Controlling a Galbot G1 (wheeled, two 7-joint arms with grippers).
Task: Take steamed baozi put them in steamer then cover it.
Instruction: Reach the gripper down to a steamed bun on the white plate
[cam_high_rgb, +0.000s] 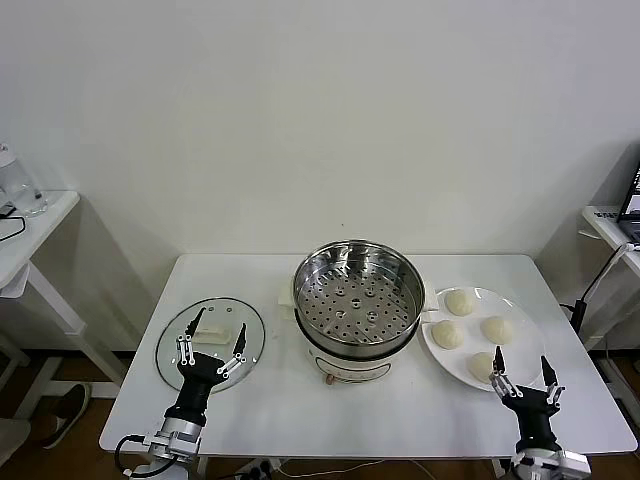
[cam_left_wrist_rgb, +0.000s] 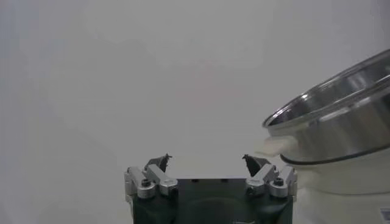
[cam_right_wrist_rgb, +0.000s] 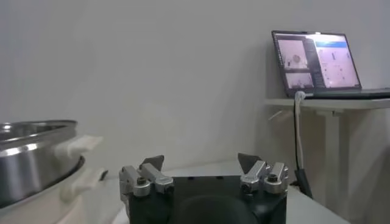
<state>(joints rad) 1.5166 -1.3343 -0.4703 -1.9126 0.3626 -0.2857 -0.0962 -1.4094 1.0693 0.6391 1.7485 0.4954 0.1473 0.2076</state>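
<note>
Sitting on a white plate (cam_high_rgb: 527, 345) near the right edge of the bench (cam_high_rgb: 270, 410), the four steamed baozi (cam_high_rgb: 459, 302) lie close together, none of them in the steamer. The steamer (cam_high_rgb: 358, 297) stands mid-bench toward the back edge, its perforated tray bare and its white base facing the front. The cover (cam_high_rgb: 210, 342) lies flat near the left edge, its white handle up, well apart from the steamer.

The right gripper (cam_high_rgb: 523, 378) rises from below the front edge near the front-right corner, fingers pointing up and spread wide, holding nothing. Its tips stand either side of the plate's near-right rim, the closest bun almost beside its inner finger. The right wrist view shows the same wide gap (cam_right_wrist_rgb: 200, 163), with the steamer's side to one side and a laptop (cam_right_wrist_rgb: 315, 63) on a side desk (cam_right_wrist_rgb: 332, 105) beyond.

The left gripper (cam_high_rgb: 212, 340) comes up from the front edge near the front-left corner, also spread wide and empty, its fingertips hanging over the cover either side of the handle. Its wrist view (cam_left_wrist_rgb: 207, 161) shows the steamer's rim close by.
</note>
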